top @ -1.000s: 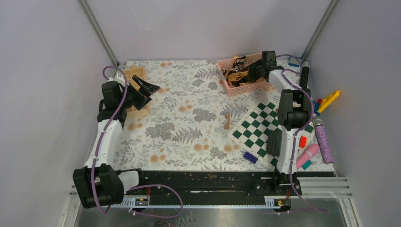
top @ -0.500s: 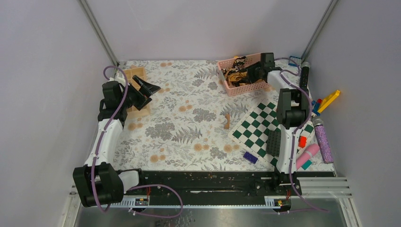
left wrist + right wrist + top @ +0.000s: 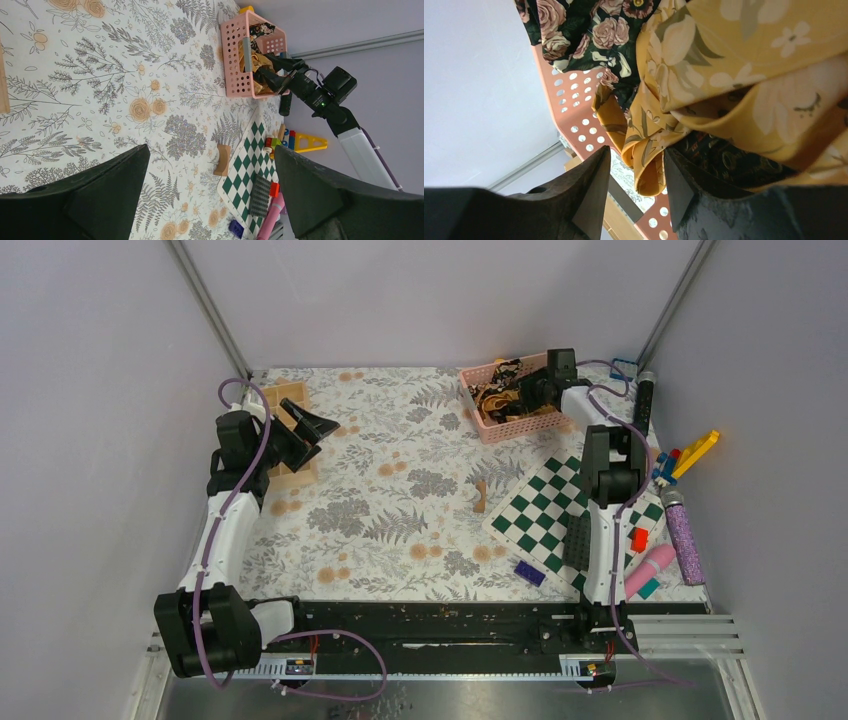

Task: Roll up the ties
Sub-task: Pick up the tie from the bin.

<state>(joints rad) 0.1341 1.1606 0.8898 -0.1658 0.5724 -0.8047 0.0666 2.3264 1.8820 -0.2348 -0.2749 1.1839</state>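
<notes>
Golden-yellow floral fabric of one tie (image 3: 734,65) lies bunched with a dark rose-printed tie (image 3: 589,30) inside the pink perforated basket (image 3: 512,426) at the far right of the table. The right gripper (image 3: 638,152) reaches into this basket from the right. Its jaws stand partly apart, and a hanging fold of the golden tie sits in the gap between them. Whether the fold is pinched or merely hangs there cannot be determined from the wrist view. The dark tie lies beyond the fingertips, against the basket wall. The left gripper (image 3: 211,150) is spread wide and holds nothing. It hangs over a wooden rack (image 3: 285,400) at the far left, well apart from the basket. A cloth printed with ferns and orange flowers (image 3: 400,490) covers the table. A green-and-white checkered board (image 3: 545,515) lies on the right side, tilted to the table edges, with a small wooden block (image 3: 481,495) just beside its left corner. Assorted plastic toys (image 3: 697,452) lie along the right edge. Plain pale walls enclose the table on three sides.
</notes>
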